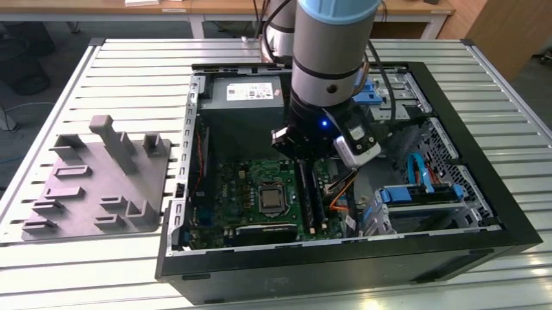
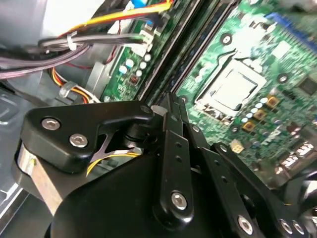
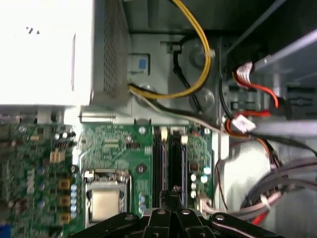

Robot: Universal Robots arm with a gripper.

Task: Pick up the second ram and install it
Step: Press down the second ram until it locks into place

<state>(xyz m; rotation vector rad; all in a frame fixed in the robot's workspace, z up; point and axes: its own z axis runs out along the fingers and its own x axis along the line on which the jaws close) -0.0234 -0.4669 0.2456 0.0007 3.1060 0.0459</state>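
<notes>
In both wrist views the gripper (image 3: pixel 174 191) (image 2: pixel 171 101) is sitting low over the motherboard (image 3: pixel 114 148). Its fingers (image 2: pixel 172 116) are pressing together to a narrow tip with no gap showing between them. The second ram (image 3: pixel 174 158) is lying as a slim dark strip in the memory bank, starting right at the fingertips and running straight away from them. The tip is touching or just above the strip's near end; which of the two cannot be told, nor whether the tip is pinching the strip's edge.

Two long dark strips are lying side by side in that bank. The other strip (image 3: pixel 158 158) is lying just beside the second ram, on the side of the one processor socket (image 3: pixel 105 198). Beyond the bank, one yellow cable (image 3: pixel 200 39) is curving past one pale power supply (image 3: pixel 44 49).

In the exterior view, the single arm (image 1: pixel 332 58) is reaching down into one open computer case (image 1: pixel 483 194), with the second ram (image 1: pixel 308 194) running out from under the gripper (image 1: pixel 302 156). The case is resting on a slatted worktop (image 1: pixel 129 71). One gray moulded tray (image 1: pixel 95 194) is lying well apart from the case, toward the exterior view's left.
</notes>
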